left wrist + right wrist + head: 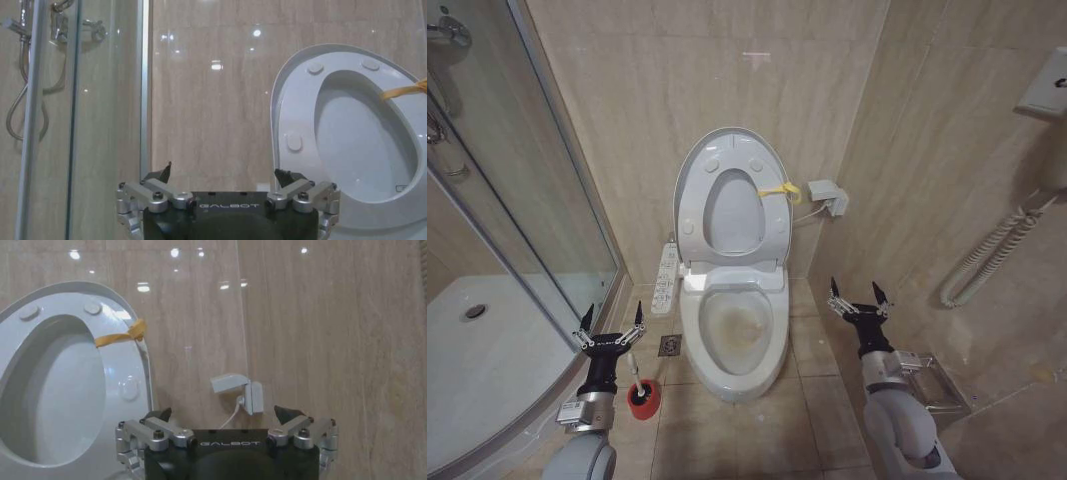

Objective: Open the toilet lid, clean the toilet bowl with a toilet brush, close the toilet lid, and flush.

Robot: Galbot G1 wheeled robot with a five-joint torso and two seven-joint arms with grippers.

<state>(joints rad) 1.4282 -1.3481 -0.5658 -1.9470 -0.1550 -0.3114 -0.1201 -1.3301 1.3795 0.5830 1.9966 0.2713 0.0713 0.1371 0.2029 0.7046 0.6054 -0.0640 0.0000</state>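
Observation:
The toilet lid (732, 215) stands raised against the back wall, with the ring seat (695, 190) upright in front of it and a yellow strap (782, 190) at its right edge. Below, the toilet bowl (732, 335) lies uncovered, with yellowish-brown stains inside. The toilet brush (631, 365) stands in its red holder (643, 399) on the floor left of the bowl. My left gripper (610, 322) is open, just above and left of the brush. My right gripper (858, 295) is open to the right of the bowl. Both wrist views face the raised lid (360, 140) (67, 400) over their open grippers (223, 172) (222, 412).
A long white button panel (665, 278) is fixed to the left side of the toilet, above a floor drain (670, 346). The glass shower enclosure (527, 200) and white tray (477, 350) bound the left side. A wall box (827, 195) and a corded handset (987, 255) are on the right.

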